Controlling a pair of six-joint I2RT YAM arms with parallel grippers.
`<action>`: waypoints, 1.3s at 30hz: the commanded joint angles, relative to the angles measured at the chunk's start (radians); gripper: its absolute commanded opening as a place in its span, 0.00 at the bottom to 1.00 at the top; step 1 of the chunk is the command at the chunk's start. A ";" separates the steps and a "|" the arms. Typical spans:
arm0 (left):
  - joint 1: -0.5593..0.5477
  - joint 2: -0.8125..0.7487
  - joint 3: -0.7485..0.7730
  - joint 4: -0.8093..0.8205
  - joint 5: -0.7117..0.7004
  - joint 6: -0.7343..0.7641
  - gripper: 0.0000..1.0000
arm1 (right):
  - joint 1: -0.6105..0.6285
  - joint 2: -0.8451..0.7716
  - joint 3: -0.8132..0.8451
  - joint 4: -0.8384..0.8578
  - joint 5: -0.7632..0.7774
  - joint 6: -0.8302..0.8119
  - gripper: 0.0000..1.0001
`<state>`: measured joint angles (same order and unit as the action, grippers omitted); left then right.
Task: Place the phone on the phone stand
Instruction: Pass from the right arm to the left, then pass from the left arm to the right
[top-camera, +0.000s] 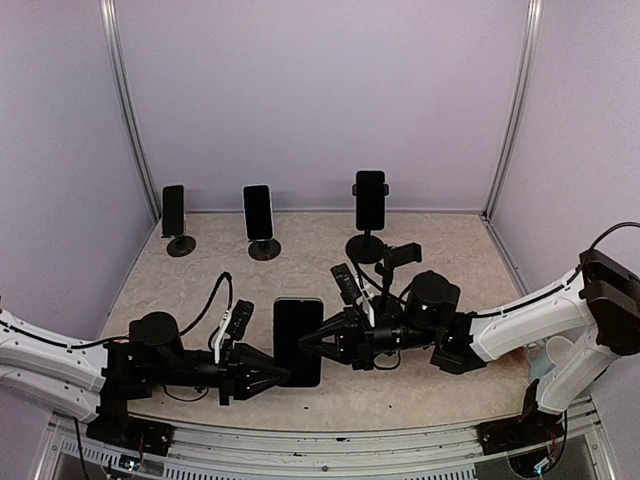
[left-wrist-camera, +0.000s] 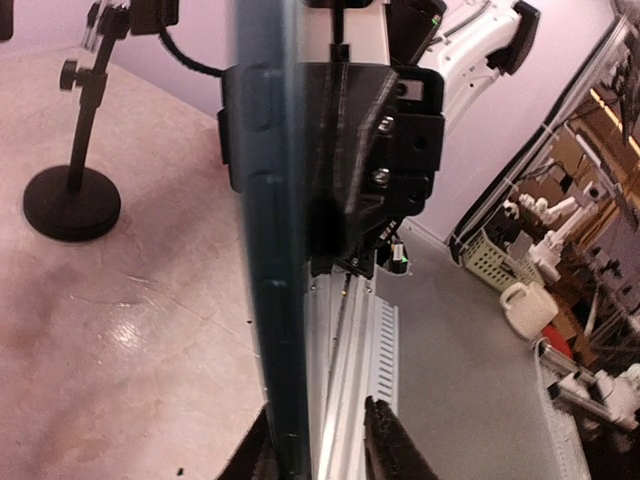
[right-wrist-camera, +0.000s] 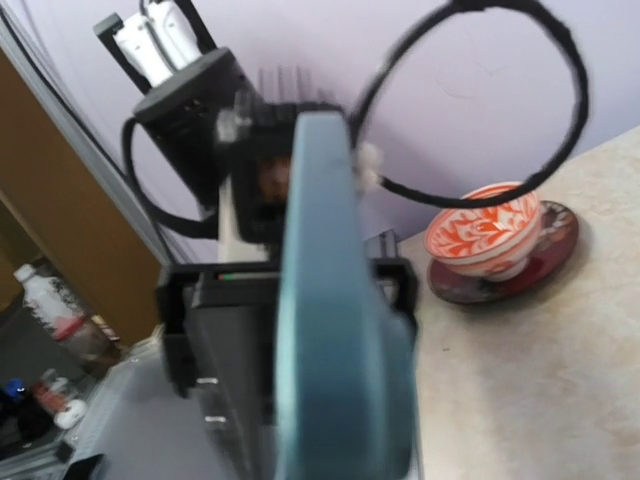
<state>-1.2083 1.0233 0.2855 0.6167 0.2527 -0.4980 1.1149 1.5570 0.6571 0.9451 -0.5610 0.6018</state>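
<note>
Two grippers meet at the phone (top-camera: 298, 335), mid-table, its long axis running up and down. The right gripper (top-camera: 311, 339) is clamped on its right edge. The left gripper (top-camera: 280, 377) straddles the lower-left edge, jaws narrow, a gap showing on one side. The empty phone stand (top-camera: 402, 255) stands beyond and to the right, nearer the right arm

In your right wrist view the phone (right-wrist-camera: 340, 330) is blurred and cut off at 6 o'clock. In the left wrist view you see only its thin edge, cut at 12 and 6 o'clock. The stand (left-wrist-camera: 72, 205) at 9 o'clock loses its top.
</note>
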 joint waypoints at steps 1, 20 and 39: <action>-0.007 0.007 0.030 0.031 0.020 0.014 0.11 | -0.004 0.011 0.021 0.102 0.015 0.020 0.00; -0.015 0.007 0.044 0.001 0.047 0.037 0.00 | -0.008 -0.006 0.111 -0.117 -0.036 -0.074 0.49; -0.051 0.069 0.087 -0.012 0.070 0.067 0.00 | -0.016 -0.004 0.161 -0.182 -0.091 -0.091 0.53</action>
<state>-1.2503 1.0882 0.3336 0.5453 0.3107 -0.4572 1.1053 1.5635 0.7933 0.7578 -0.6292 0.5156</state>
